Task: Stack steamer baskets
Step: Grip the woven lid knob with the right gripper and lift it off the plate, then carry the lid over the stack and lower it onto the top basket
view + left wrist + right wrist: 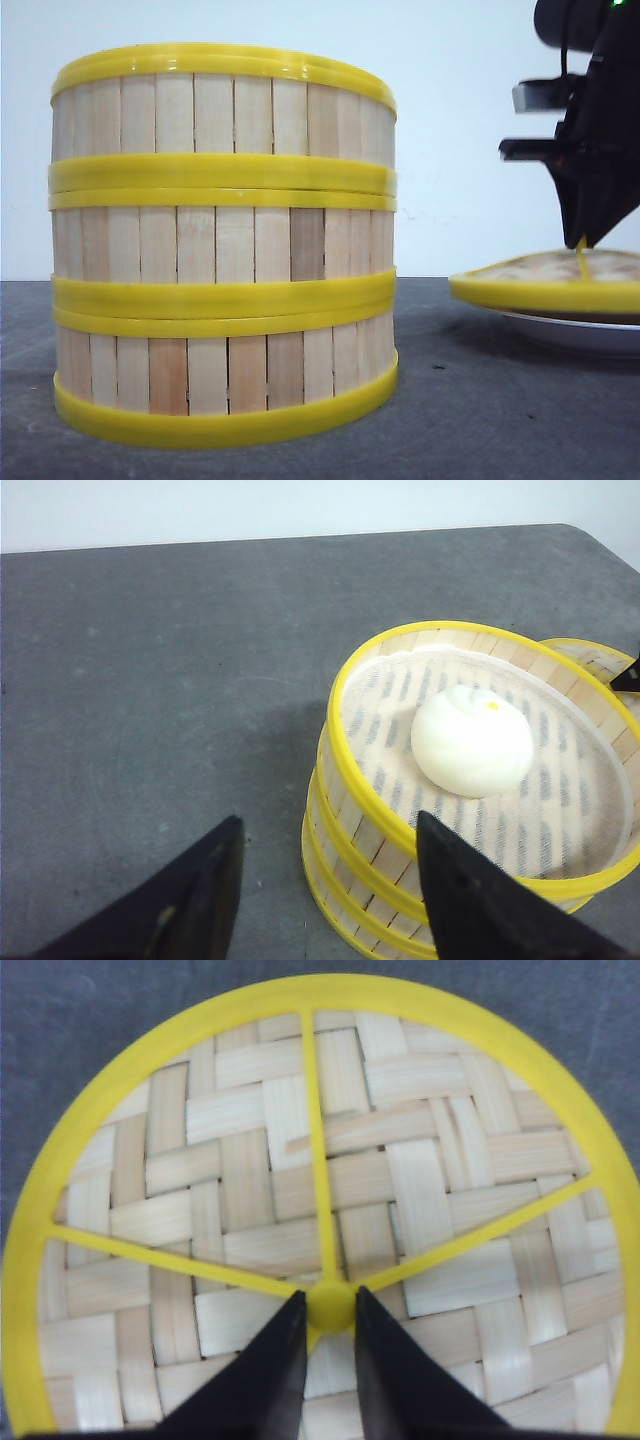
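Three steamer baskets (224, 245) stand stacked in one column on the dark grey worktop (440, 420), at the left of the front view, their yellow rims meeting in two double bands. The top basket is open, and a white bun (472, 741) with a small yellow dot sits on its slatted floor.

To the right of the stack, apart from it, a woven lid (548, 280) with a yellow rim rests on a white plate (580, 333). Nothing lies on the worktop between stack and plate.

The right gripper (329, 1310) is down over the lid's centre, its jaws nearly closed and pinching the yellow knob (330, 1305) where the lid's three yellow spokes meet.

The left gripper (330, 880) hangs above the worktop just beside the stack, its jaws spread wide and holding nothing; one jaw overlaps the basket rims in the wrist view.
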`<act>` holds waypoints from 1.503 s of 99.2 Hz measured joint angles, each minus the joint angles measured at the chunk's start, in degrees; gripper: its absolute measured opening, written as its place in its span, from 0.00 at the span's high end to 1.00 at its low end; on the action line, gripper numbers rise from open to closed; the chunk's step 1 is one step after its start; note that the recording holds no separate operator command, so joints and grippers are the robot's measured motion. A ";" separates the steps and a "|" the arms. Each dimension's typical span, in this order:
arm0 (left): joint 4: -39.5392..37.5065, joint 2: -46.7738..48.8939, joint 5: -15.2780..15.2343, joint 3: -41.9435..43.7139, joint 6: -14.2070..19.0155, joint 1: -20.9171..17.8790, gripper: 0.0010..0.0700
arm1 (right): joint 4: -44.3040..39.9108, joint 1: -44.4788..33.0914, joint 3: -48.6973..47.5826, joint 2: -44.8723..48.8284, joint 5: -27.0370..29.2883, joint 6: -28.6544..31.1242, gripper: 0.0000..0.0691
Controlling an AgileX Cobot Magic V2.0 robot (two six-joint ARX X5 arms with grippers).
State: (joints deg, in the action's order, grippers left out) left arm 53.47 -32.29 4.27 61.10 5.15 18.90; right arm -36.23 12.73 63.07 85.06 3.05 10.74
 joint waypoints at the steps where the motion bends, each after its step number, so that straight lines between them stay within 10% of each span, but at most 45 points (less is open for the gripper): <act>1: -0.02 0.00 0.00 0.00 0.00 0.00 0.54 | -0.04 0.00 0.02 -0.31 0.00 -0.02 0.92; 47: -0.02 0.00 0.00 0.00 0.00 0.00 0.54 | -10.29 2.03 19.12 -10.45 -6.84 -1.33 0.92; 85: 0.00 0.00 -0.02 0.00 0.00 0.00 0.54 | -15.08 18.93 37.00 -7.48 -11.89 -0.85 0.92; 149: 0.00 0.00 -0.02 0.00 0.00 0.00 0.54 | -17.88 39.39 39.45 8.11 -2.10 -5.20 0.92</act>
State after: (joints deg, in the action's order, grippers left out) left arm 53.47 -32.29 4.25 61.10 5.15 18.90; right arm -54.11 52.12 102.52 93.17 0.95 5.54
